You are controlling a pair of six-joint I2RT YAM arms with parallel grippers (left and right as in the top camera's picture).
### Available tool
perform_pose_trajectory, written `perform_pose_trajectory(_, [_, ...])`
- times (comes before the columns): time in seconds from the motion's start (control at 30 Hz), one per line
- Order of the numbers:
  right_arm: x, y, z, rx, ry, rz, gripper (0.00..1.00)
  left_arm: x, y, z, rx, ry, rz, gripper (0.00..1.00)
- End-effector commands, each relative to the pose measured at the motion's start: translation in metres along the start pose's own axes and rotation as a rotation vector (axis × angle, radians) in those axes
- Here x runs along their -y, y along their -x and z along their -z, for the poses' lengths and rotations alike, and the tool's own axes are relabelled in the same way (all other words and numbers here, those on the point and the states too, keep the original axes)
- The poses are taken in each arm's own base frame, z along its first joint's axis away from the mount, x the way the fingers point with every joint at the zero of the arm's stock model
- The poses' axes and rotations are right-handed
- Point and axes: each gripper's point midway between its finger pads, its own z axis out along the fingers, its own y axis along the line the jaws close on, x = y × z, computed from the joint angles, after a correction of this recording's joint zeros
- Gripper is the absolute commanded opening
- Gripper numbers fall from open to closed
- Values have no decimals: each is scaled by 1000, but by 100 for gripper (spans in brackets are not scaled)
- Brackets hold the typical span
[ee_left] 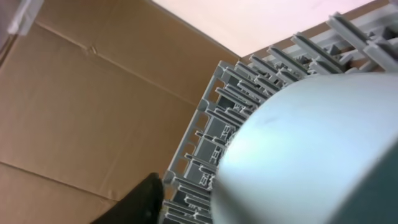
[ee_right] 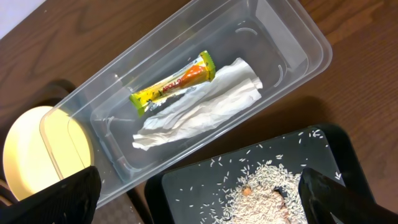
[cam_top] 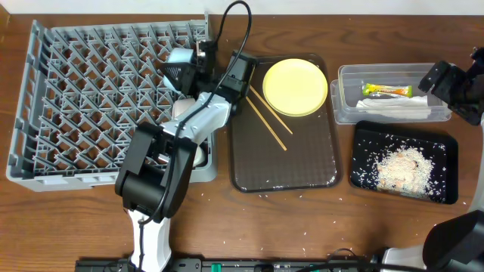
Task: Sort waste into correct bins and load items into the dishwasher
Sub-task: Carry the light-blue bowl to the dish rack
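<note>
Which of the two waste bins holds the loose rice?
The shallow black tray, with a rice heap on it; the clear plastic tub beside it holds only a foil sachet and crumpled white paper.

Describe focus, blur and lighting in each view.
Overhead: evenly lit, sharp, soft shadows. Left wrist: pale bowl fills the corner, badly blurred; grey rack behind is clearer. Right wrist: crisp on sachet and clear tub, mild sheen on its walls.

Overhead: the left arm (cam_top: 189,128) covers the right edge of the dish rack (cam_top: 83,91). Whatever lies beneath is concealed, and the spread of the left fingers is indeterminable.

Left wrist: pale rounded surface (ee_left: 311,149), blurred, unidentifiable.

Right wrist: yellow plate (ee_right: 25,155) cut by the left edge, black tray (ee_right: 205,186) by the bottom edge. Only the tips of the right fingers (ee_right: 56,199) show.
</note>
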Motion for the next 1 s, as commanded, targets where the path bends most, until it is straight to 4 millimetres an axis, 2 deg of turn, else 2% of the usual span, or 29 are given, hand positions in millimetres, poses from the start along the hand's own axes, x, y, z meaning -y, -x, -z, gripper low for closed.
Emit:
perform_pose_trajectory(0.0, [1,-1,-2,-5,-2,-9,99,1,3,9,18,-15,15,51])
perform_pose_trajectory(0.2, [1,-1,-2,-5,-2,-9,99,27,8,18,45,-165,13,64])
perform_pose_trajectory(0.33, [1,-1,-2,-5,-2,-9,99,47,11,23,57,-284,14,69])
perform_pose_trajectory(0.53, [1,-1,-2,-5,-2,-9,99,57,17,29,70,-386,28,76])
perform_pose_trajectory(0.67, [1,-1,-2,-5,-2,-9,99,49,28,34,88,-444,70,82])
perform_pose_trajectory(0.83, [1,-1,-2,-5,-2,-9,99,22,51,48,121,-568,189,87])
perform_pose_trajectory(0.9, [1,-1,-2,-5,-2,-9,99,12,57,66,99,-731,307,87])
perform_pose_trajectory(0.97, [1,-1,-2,-5,-2,-9,99,15,60,96,36,-978,430,87])
